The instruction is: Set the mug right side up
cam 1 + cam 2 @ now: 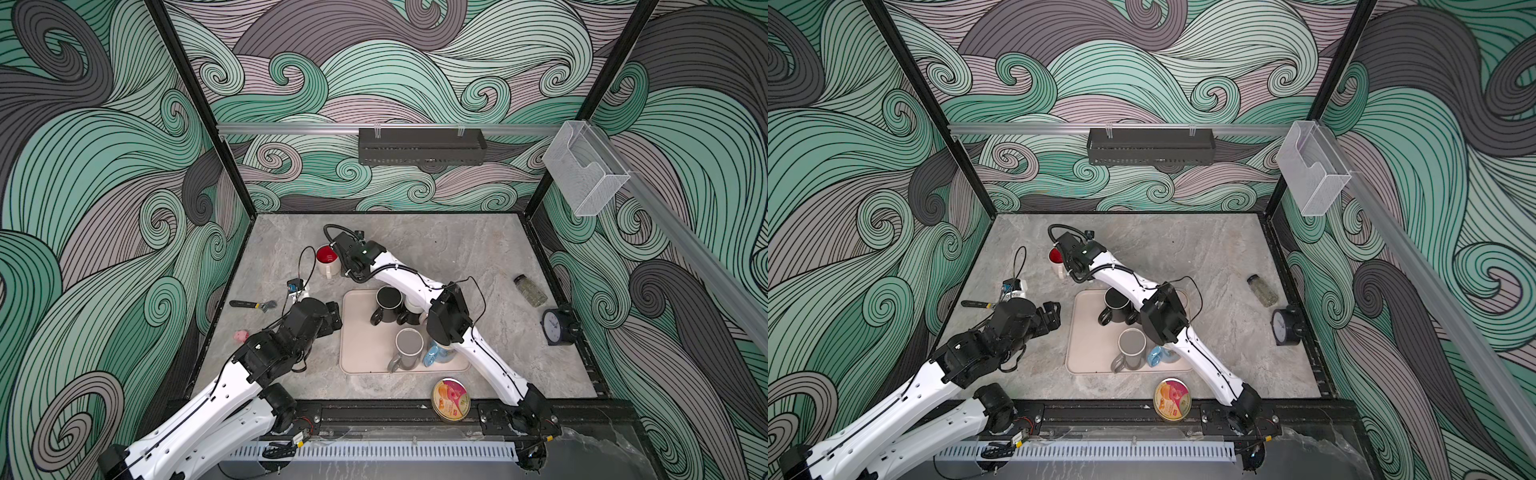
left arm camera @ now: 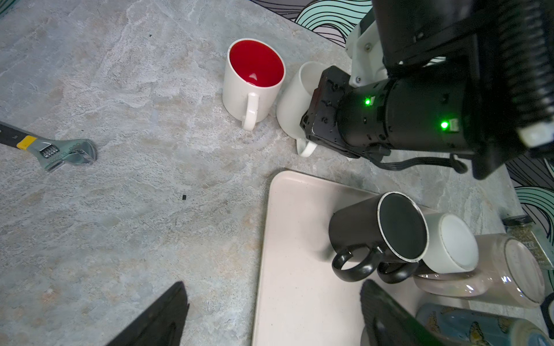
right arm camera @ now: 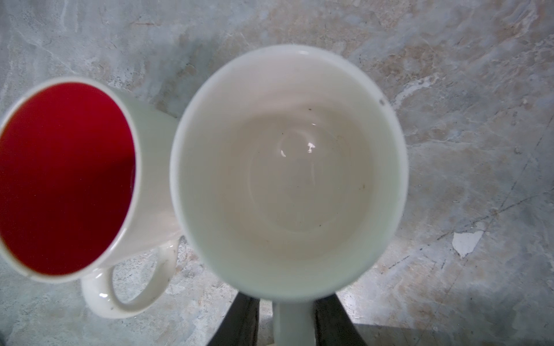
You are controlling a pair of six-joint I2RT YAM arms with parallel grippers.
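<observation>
Jaws of the right gripper (image 3: 286, 301) stand slightly parted astride the handle of the glossy white ceramic mug (image 3: 287, 167), a sliver of gap on one side; that mug stands mouth-up on the grey marbled tabletop (image 3: 467, 119), just beside a red-lined white mug (image 3: 66, 179); left gripper (image 2: 272, 287) jaws gape wide, empty.

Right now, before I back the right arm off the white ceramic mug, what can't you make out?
- White ceramic mug: hidden under the right gripper in both top views.
- Grip on its handle: fingers cut off by the right wrist view's edge; gripper body blocks the left wrist view.
- Blue patterned cup on the beige tray: mostly under the right arm.
</observation>
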